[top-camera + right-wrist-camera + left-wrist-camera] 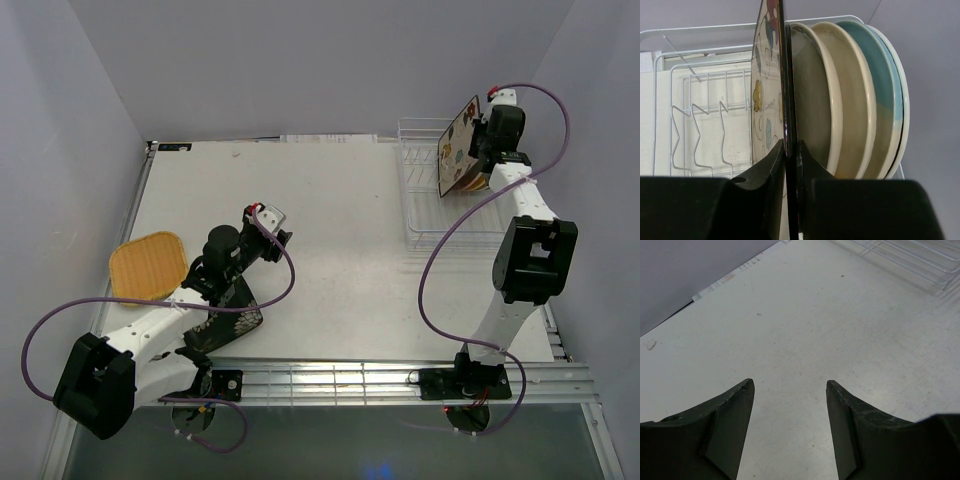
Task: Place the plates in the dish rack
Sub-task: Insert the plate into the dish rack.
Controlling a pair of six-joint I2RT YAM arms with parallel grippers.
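Observation:
My right gripper (790,142) is shut on the dark rim of the flowered cream plate (765,100), which it holds upright on edge over the white wire dish rack (425,215). Just to the right of that plate, round plates (860,100) stand in the rack, cream ones and a teal one. My left gripper (790,382) is open over bare table with nothing between its fingers. The black floral plate (225,320) lies partly under the left arm. An orange-yellow plate (148,265) lies flat at the table's left edge.
Free upright tines (690,130) of the rack stand left of the held plate. A corner of the rack (920,260) shows far ahead of my left gripper. Grey walls close in the table at the back and both sides.

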